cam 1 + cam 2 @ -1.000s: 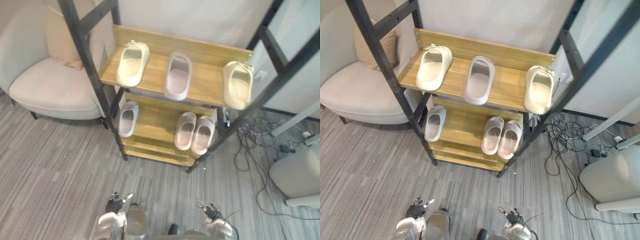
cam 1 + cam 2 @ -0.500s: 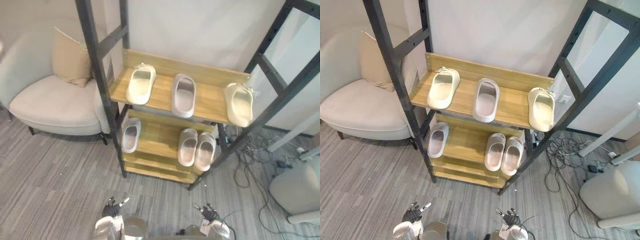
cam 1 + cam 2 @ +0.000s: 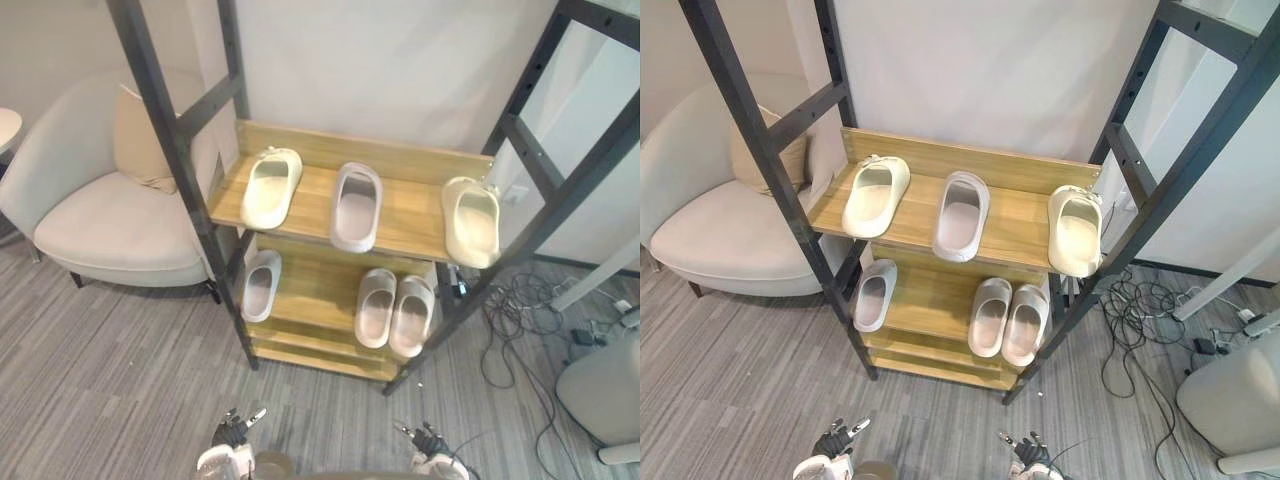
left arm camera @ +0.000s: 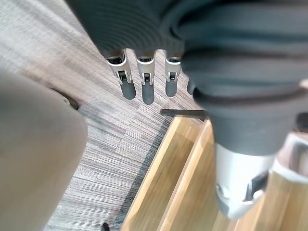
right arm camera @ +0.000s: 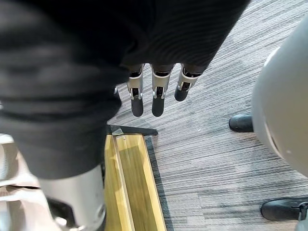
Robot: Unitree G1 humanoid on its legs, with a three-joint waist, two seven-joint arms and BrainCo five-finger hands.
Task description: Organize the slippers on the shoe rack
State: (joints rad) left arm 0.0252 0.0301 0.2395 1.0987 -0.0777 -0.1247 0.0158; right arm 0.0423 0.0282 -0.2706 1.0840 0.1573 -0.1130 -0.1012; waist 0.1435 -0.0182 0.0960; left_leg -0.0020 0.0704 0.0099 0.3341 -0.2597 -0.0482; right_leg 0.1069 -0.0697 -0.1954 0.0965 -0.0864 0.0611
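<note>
Six pale moulded-foam slippers [image 3: 356, 206] lie on the black-framed wooden shoe rack [image 3: 410, 205] at twelve o'clock. They are probably light, springy and grippy, so pinch a side wall. The left robot hand [image 3: 232, 438] and right robot hand [image 3: 430, 441], at six o'clock, hang straight-fingered and empty.

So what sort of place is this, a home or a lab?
Probably a lounge-like room, perhaps staged for testing: a wooden shoe rack holding slippers, a cream armchair with a cushion beside it, and loose cables on the grey floor.
</note>
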